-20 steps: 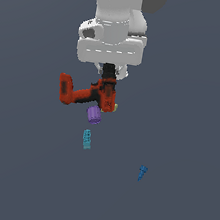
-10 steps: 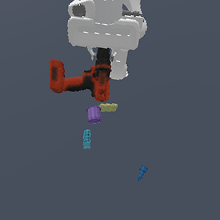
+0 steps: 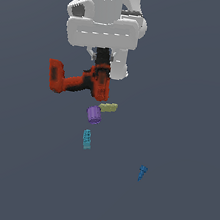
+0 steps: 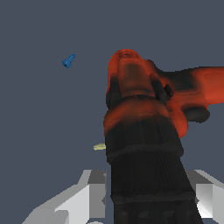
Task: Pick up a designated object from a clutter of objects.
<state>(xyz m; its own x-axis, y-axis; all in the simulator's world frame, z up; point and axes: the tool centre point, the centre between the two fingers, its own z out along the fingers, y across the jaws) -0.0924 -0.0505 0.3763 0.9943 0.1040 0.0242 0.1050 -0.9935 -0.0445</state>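
Held at about the same height as half a second ago, the red-orange drill [image 3: 79, 81] now hangs clear above the small items, pinched by the gripper [image 3: 100, 75].

Its blocky battery base points toward the exterior view's left, and the black front end sits between the gripper's fingers, which press against its sides; the wrist view shows the drill [image 4: 144, 131] filling the space between the two grey fingers [image 4: 92, 192]. Below it, the olive-yellow bar [image 3: 108, 107], purple cylinder [image 3: 94, 115] and teal block [image 3: 87, 139] lie where they were, unmoved. Well apart, toward the exterior view's right, rests the small blue screw [image 3: 142, 173], also unmoved.
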